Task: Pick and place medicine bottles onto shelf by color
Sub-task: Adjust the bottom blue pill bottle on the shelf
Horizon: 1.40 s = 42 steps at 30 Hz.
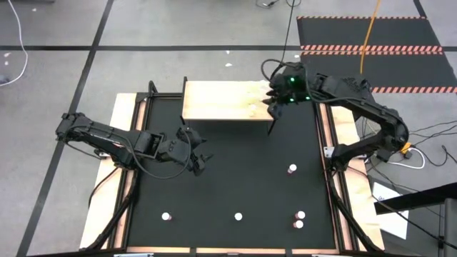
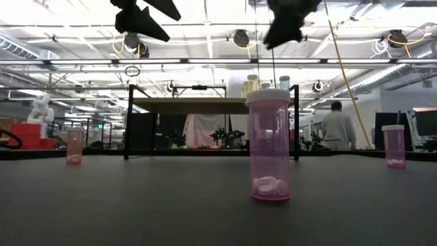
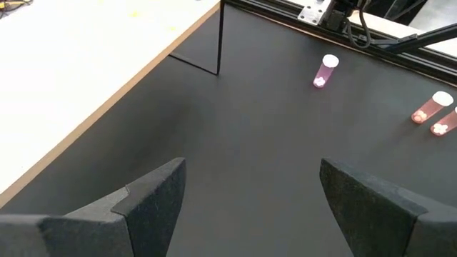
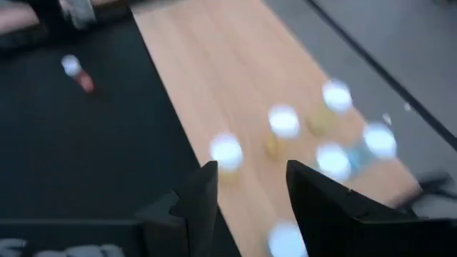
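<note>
The right pincer (image 1: 275, 102) hangs over the shelf (image 1: 214, 100) edge, fingers apart and empty — the nearest pink bottle (image 1: 292, 169) stands upright off to the side. Left pincer (image 1: 199, 161) waits, wide apart.

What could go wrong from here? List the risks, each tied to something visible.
1. The right gripper hangs over the shelf right by the yellow and blue bottles crowded at that end; a careless move could topple them.
2. The pink bottles on the black mat are tiny and scattered; the left gripper, jaws open, might knock one over while reaching.
</note>
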Available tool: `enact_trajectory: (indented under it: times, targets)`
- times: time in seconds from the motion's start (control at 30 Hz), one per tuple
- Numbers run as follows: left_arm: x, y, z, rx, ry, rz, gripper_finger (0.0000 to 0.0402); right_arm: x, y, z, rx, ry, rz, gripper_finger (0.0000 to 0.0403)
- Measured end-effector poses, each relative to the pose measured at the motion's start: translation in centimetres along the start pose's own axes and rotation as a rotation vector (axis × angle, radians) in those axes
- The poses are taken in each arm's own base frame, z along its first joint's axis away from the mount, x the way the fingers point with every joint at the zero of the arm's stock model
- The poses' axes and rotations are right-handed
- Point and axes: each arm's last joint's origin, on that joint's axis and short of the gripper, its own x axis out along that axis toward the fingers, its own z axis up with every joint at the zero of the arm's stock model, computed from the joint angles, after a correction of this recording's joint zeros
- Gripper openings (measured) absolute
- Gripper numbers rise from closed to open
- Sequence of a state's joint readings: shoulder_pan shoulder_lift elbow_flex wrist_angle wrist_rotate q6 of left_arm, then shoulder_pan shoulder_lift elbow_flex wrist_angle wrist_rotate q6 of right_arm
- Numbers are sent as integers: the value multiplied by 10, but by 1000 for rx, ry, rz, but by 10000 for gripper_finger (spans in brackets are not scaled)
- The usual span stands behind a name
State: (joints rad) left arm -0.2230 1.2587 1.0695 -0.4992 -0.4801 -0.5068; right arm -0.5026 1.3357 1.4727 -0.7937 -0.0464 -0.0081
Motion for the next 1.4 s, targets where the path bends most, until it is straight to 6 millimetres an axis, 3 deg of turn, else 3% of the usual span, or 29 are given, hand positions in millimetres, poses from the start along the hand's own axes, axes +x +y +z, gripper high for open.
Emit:
enact_trajectory:
  times: [0.13,0.37,0.6,1.03,1.4]
  targets:
    - [0,0,0,0,0,0,324,1,-5,-16,-20,88,-14,190]
    - [0,0,0,0,0,0,324,24,-6,-50,-85,174,-3,256]
    - [0,0,0,1,3,2,324,30,-9,-52,-101,137,-107,262]
    - [0,1,-2,22,20,11,324,25,-12,-49,-115,91,-111,251]
    - [0,1,-2,36,23,13,324,38,-24,-46,-64,83,-71,251]
